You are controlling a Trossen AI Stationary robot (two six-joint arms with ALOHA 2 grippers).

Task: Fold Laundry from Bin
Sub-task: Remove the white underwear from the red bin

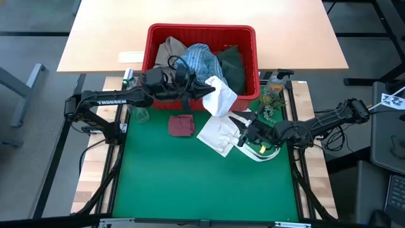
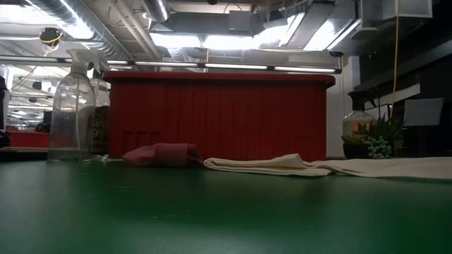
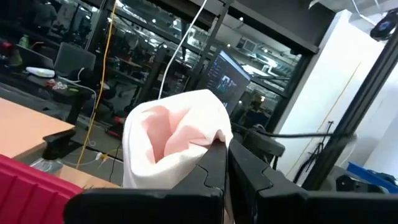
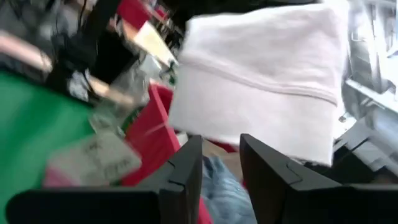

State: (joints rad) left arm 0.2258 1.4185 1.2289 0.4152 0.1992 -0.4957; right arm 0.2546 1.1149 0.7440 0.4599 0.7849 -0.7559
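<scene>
The red bin (image 1: pixel 201 31) stands at the table's far side and holds a tan garment (image 1: pixel 169 50), a blue-white striped shirt (image 1: pixel 202 58) and a dark green garment (image 1: pixel 233 63). My left gripper (image 1: pixel 205 90) is at the bin's near wall, shut on a small white cloth (image 1: pixel 220 96). A small maroon cloth (image 1: pixel 181 125) lies flat on the green mat. My right gripper (image 1: pixel 242 131) stands open above the mat's right part, over a flat white tote bag (image 1: pixel 218 136). It faces the white cloth (image 4: pixel 267 74), with nothing between its fingers. My left gripper pinches a bunched part of the white cloth (image 3: pixel 208 140) between its two fingers. It comes from the table's left, about level. The cloth bulges past the fingertips (image 3: pixel 217 155) in several folds. The rest of it hangs beside the gripper, lifted clear of the mat.
A clear spray bottle (image 2: pixel 70 106) stands at the mat's far left. A small potted plant (image 1: pixel 272 98) stands at its far right. The tote bag (image 2: pixel 282 166) lies flat right of the maroon cloth (image 2: pixel 161 154). The near half of the mat (image 1: pixel 190 183) is bare.
</scene>
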